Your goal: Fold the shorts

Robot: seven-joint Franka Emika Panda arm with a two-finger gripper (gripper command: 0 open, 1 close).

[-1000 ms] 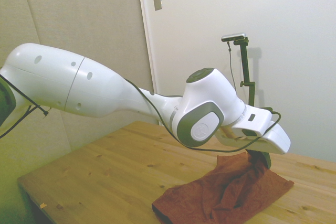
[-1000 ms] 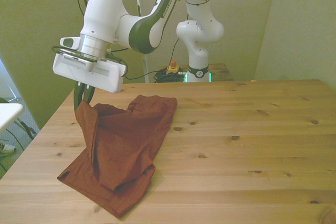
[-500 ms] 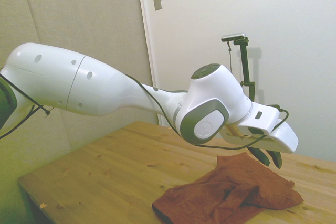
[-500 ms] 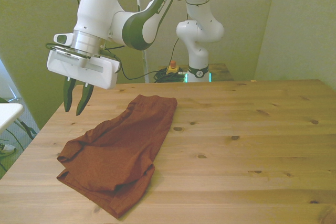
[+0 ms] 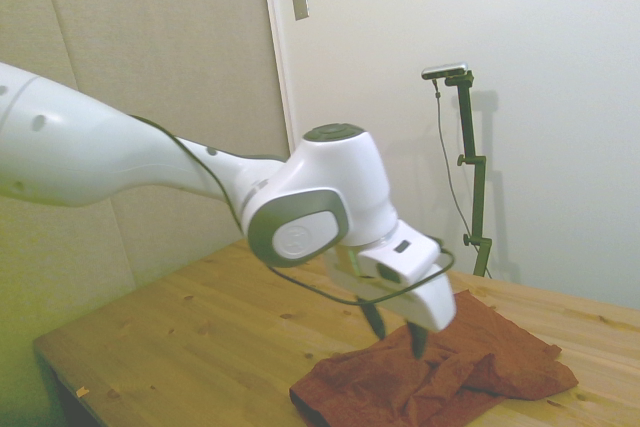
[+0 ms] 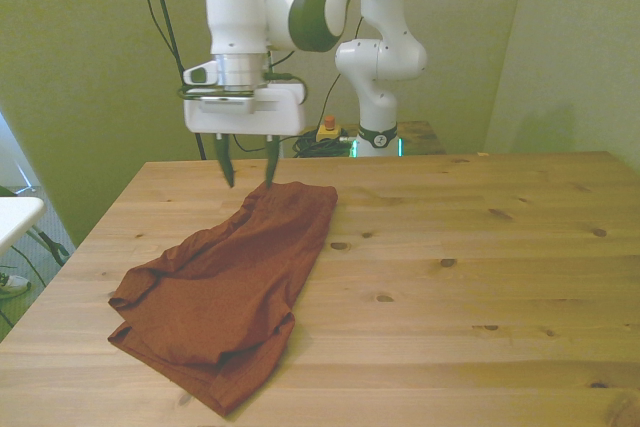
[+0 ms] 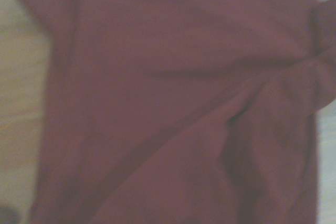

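End effector (image 6: 246, 173) hanging above the surface (image 6: 480, 267) with its 2 dark fingers (image 6: 227, 169) spread apart and pointing down, nothing pinched between them. Shorts (image 6: 225, 287) lying crumpled on the wood below and in front of it, not touching the fingertips; in the front view only the far edge of the fabric sits just under the fingers, the rest of the garment stretching away toward the near corner at the front view's left. Rust-orange cloth partly doubled over on itself, one layer lapped over another with a loose ridge running through the middle (hem trim and piping too faint to make out here). In the side view, end effector (image 5: 395, 337) poised just over the near part of the shorts (image 5: 440, 377), the cloth spreading past it toward the surface (image 5: 200, 327) edge on the far side from the arm. Wrist view filled almost wholly by blurred shorts (image 7: 173, 98), a diagonal fold crossing them, pale strips of surface (image 7: 21, 108) showing along 2 sides
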